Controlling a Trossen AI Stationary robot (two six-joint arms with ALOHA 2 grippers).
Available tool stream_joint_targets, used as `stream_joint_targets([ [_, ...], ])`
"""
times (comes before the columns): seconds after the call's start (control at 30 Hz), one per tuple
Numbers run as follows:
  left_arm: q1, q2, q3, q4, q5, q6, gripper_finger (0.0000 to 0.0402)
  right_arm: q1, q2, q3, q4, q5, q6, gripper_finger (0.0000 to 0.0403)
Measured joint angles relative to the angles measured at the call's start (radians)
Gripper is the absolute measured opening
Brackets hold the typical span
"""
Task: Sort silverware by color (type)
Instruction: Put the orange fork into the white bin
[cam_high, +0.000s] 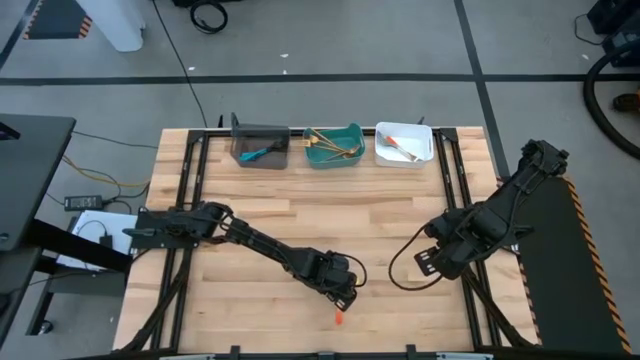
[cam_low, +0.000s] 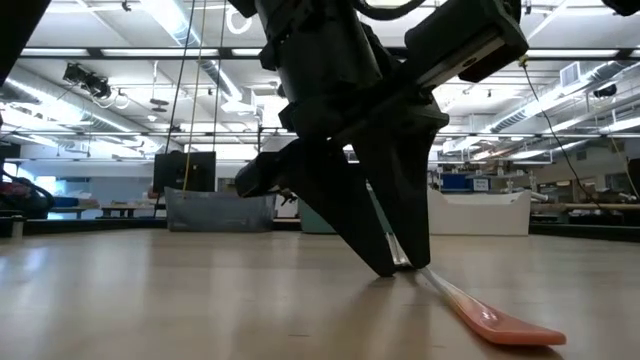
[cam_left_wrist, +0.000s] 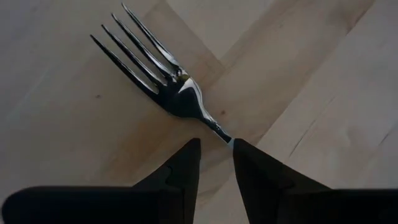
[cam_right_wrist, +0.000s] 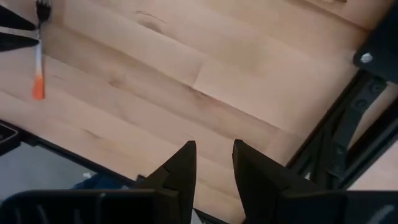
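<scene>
**Left gripper straddles the last orange-handled fork at its neck**

The left gripper (cam_high: 343, 290) is open over the orange-handled fork (cam_left_wrist: 163, 81), fingers astride the thin metal neck just behind the tines, probably because that part gives a firm, narrow hold. The orange handle trails behind the fingertips, its end on the table (cam_high: 300, 225). Far ahead stand three bins (cam_high: 334, 145) holding sorted silverware. The right gripper (cam_right_wrist: 213, 163) waits aside, slightly parted and empty.

A grey concrete floor (cam_high: 350, 45) crossed by dark tape lines surrounds the wooden table (cam_high: 380, 215); ceiling strip lights (cam_low: 150, 10) glow beyond.
</scene>
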Motion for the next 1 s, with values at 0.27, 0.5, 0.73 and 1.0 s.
stream_joint_targets([
  [0.27, 0.016, 0.000, -0.003, 0.016, 0.031, -0.037, 0.0107, 0.015, 0.000, 0.000, 0.014, 0.028, 0.042, 0.0112],
  [0.5, 0.006, 0.000, -0.003, 0.020, 0.063, -0.104, 0.0107, 0.015, 0.000, 0.000, 0.016, 0.028, 0.073, 0.0112],
  [0.73, 0.007, 0.000, -0.004, 0.023, 0.074, -0.100, 0.0107, 0.015, 0.000, 0.000, 0.025, 0.081, 0.076, 0.0112],
  [1.0, 0.026, -0.011, 0.017, 0.022, 0.082, -0.096, 0.0107, 0.015, 0.000, 0.000, 0.025, 0.089, 0.086, 0.0112],
])
